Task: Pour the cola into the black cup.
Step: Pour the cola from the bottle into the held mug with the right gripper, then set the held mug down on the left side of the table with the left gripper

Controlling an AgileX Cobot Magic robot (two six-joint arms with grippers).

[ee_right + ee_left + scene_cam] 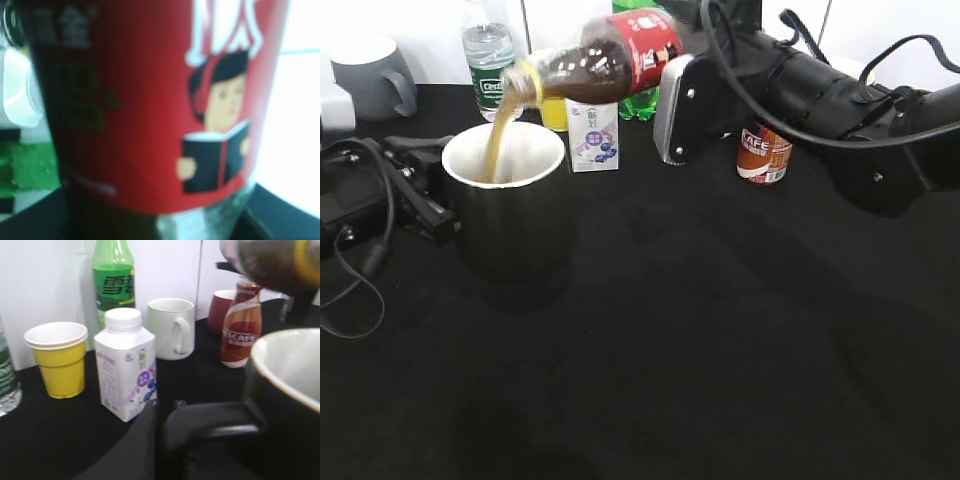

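Observation:
The cola (610, 60) is a clear bottle with a red label, tilted almost level with its mouth to the left. A brown stream runs from it into the black cup (515, 225), which stands upright and has a white inside. My right gripper (675, 105) is shut on the bottle's lower body. The red label (150, 100) fills the right wrist view. My left gripper (430, 195) is at the cup's left side, shut on its black loop handle (210, 425). The cup's rim (285, 355) and the bottle's neck (270, 262) show in the left wrist view.
Behind the cup stand a white and purple carton (592, 135), a yellow paper cup (57, 357), a green soda bottle (114, 282), a water bottle (488, 55) and a grey mug (375, 75). A CAFE bottle (763, 152), a white mug (172, 327) and a dark red mug (220, 307) stand to the right.

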